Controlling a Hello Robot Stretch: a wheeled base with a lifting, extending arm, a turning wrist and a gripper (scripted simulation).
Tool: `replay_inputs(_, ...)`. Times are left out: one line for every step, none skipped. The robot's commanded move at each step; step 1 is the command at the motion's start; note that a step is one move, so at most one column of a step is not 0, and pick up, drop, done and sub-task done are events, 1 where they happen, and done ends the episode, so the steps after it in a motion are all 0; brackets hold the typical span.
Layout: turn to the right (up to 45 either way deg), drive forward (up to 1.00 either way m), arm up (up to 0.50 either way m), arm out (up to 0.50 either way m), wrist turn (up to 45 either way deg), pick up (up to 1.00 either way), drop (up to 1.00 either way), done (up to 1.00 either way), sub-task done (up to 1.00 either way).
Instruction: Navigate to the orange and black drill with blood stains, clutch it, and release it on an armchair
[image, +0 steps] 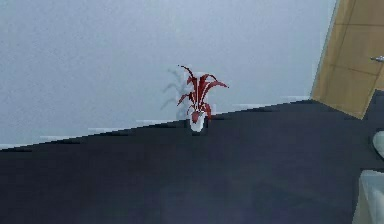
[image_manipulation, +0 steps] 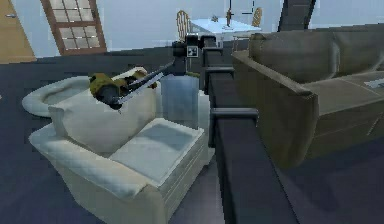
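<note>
In the arm side view, an orange-yellow and black drill-like thing (image_manipulation: 102, 84) shows at the far end of my gripper (image_manipulation: 120, 95). It is just above the backrest of a cream armchair (image_manipulation: 150, 150). The dark arm bar (image_manipulation: 235, 140) rises from the bottom edge along the armchair's right side. The drill meets the backrest's top edge in the picture, so I cannot tell whether the gripper holds it or it rests there.
An olive-brown sofa (image_manipulation: 300, 90) stands right of the arm. A white round cushion (image_manipulation: 45, 96) lies behind the armchair. Farther back are a dining table (image_manipulation: 220, 26) and a paned door (image_manipulation: 75, 22). In the forward view, a red plant (image: 198, 100) stands by a white wall, with a wooden door (image: 355, 55) on the right.
</note>
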Motion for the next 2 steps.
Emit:
replay_inputs(0.0, 0.0, -0.5, 0.0, 0.0, 0.0, 0.0, 0.0, 0.0)
replay_inputs(0.0, 0.0, 0.0, 0.0, 0.0, 0.0, 1.0, 0.0, 0.0)
